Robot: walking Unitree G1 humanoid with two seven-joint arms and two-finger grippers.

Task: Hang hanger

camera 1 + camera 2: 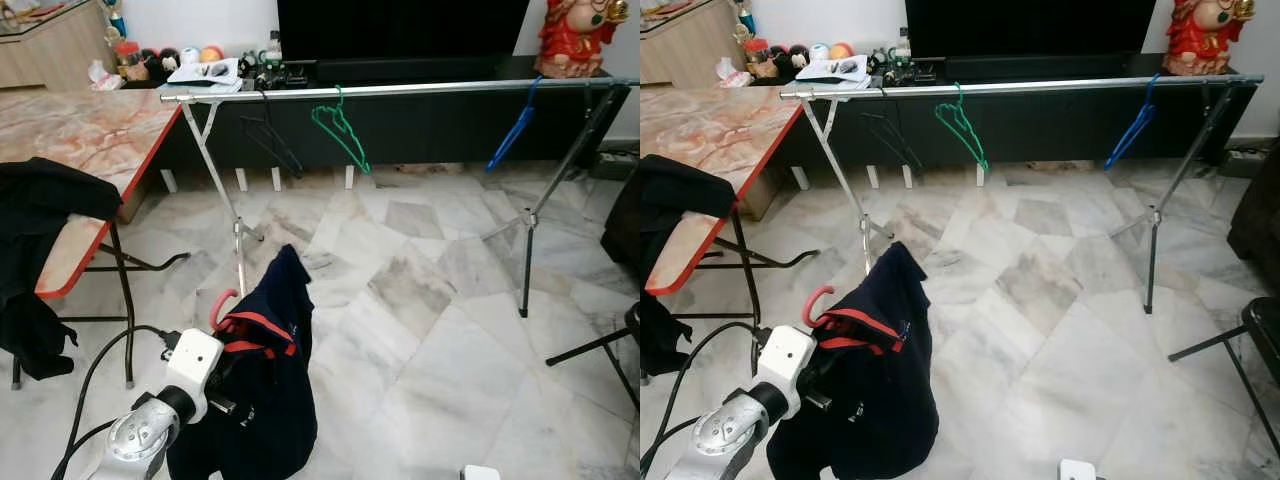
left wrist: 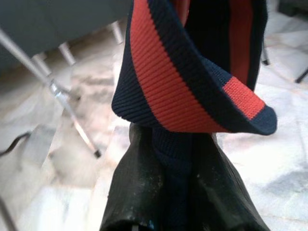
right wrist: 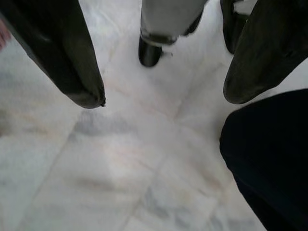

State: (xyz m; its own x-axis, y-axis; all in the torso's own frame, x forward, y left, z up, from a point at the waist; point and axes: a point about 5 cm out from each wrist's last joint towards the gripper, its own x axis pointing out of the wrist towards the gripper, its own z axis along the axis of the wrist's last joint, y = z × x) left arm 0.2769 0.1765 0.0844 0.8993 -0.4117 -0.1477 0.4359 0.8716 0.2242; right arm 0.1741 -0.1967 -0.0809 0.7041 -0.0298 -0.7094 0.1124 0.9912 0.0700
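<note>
A navy garment (image 1: 265, 390) with a red-striped collar hangs on a red hanger whose hook (image 1: 222, 305) sticks up beside it, low above the floor in front of me. My left gripper (image 2: 178, 192) is shut on the navy collar fabric just under the red stripe; the white wrist (image 1: 195, 360) shows at the garment's left. The silver clothes rail (image 1: 400, 90) spans the room farther ahead, carrying a black hanger (image 1: 275, 140), a green hanger (image 1: 340, 130) and a blue hanger (image 1: 512, 130). My right gripper (image 3: 168, 91) is open over the marble floor, with the navy cloth (image 3: 269, 159) beside it.
A marble-topped table with a red edge (image 1: 90, 140) stands on the left with black clothing (image 1: 40, 200) draped over it. A dark TV cabinet (image 1: 420, 125) runs behind the rail. The rail's legs (image 1: 225, 195) slant inward toward the floor. A black stool (image 1: 620, 340) is at the right.
</note>
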